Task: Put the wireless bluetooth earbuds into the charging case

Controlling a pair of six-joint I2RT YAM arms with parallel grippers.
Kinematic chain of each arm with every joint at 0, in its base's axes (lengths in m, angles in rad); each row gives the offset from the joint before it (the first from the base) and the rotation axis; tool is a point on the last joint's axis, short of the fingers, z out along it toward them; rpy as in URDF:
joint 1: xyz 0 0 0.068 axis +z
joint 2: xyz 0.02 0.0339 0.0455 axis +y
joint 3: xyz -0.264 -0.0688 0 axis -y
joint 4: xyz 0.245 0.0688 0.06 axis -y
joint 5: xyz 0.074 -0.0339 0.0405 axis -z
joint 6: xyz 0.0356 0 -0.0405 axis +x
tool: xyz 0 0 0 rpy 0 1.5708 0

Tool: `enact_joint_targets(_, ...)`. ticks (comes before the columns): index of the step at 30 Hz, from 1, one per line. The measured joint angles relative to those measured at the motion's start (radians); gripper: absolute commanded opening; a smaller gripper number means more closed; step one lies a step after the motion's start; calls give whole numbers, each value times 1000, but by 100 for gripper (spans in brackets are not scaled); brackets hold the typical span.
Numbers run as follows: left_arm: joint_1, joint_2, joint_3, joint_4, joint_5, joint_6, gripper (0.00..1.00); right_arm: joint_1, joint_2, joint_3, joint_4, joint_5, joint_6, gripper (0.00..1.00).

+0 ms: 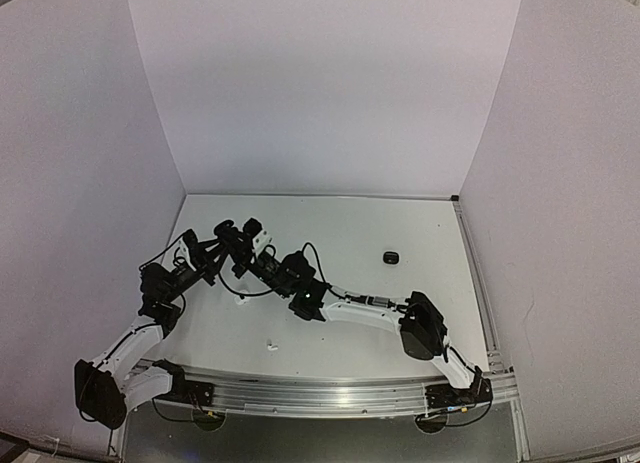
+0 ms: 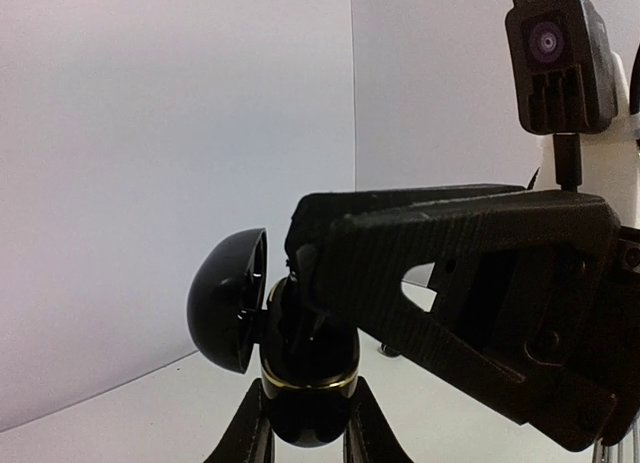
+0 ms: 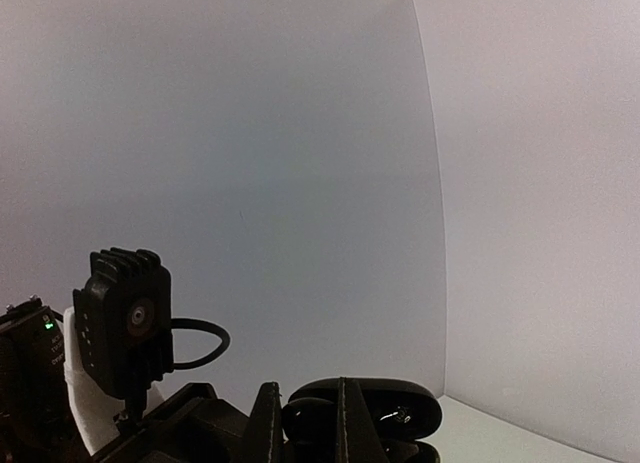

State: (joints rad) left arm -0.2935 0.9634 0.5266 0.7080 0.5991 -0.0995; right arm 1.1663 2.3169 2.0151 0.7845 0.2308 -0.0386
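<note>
Left gripper [image 2: 308,408] fingers, black ribbed plastic, rise from the bottom edge of the left wrist view and clamp the lower body of the charging case [image 2: 300,348] from both sides. This case is a glossy black rounded shell with a thin gold band [image 2: 305,381] around its waist. It stands upright, and its domed lid [image 2: 225,298] is hinged open to the left.

Right gripper [image 2: 305,255] reaches in from the right, with its tips at the open mouth of the case. Its fingers are flat wedge shapes with fine grooved faces and a triangular cut-out. They lie close together. Whether anything sits between the pads cannot be told, and the right wrist view shows only two narrow finger edges with a shiny black curved surface just beyond them. The right wrist camera [image 2: 560,58], a black finned block, stands above the fingers.

In the top view both arms meet over the left half of the matte white table [image 1: 400,313]. One white earbud [image 1: 269,346], a tiny stemmed piece, lies on the table near the front, just far of the aluminium rail [image 1: 330,391]. A small dark rounded item [image 1: 391,256] rests on the right half, well apart from both grippers; its type cannot be resolved. Plain white panels [image 1: 320,83] enclose the left, far and right sides
</note>
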Motion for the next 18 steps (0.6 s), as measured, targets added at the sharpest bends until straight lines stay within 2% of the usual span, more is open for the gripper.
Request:
enact_joint_targets(9, 5, 0, 0, 26, -11, 53, 0, -1, 27, 83, -36, 44, -56, 0)
enact_joint_targets(18, 6, 6, 0, 32, -17, 54, 0, -1, 30, 89, -42, 43, -57, 0)
